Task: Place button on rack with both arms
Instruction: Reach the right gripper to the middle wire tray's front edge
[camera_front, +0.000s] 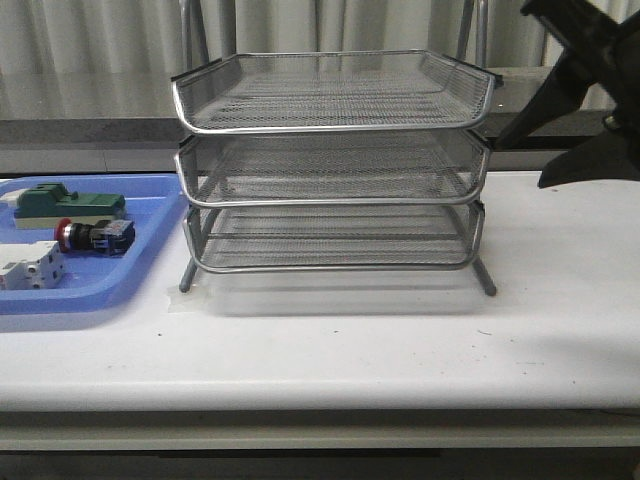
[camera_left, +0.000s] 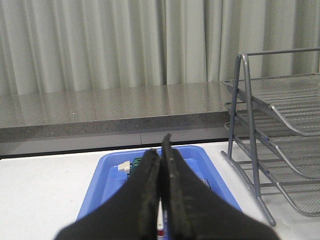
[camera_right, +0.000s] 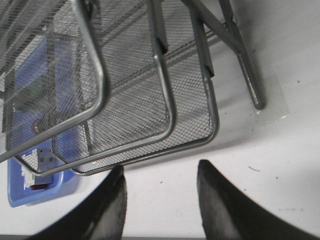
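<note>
Button waiting in the tray, both arms clear of it

The button (camera_front: 92, 236) lies in the blue tray (camera_front: 150, 255) left of the rack (camera_front: 333, 160), ungrasped. The left gripper (camera_left: 161, 200) hovers above the tray, jaws pressed together; the right gripper (camera_right: 160, 200) hangs high beside the rack, jaws spread, probably about to grip the rack.

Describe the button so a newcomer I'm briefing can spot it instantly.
Look left of the wire rack to the blue tray on the white table. The button lies on its side in the tray's middle, between a green-and-cream block and a white block. Only it has a red cap.
</note>
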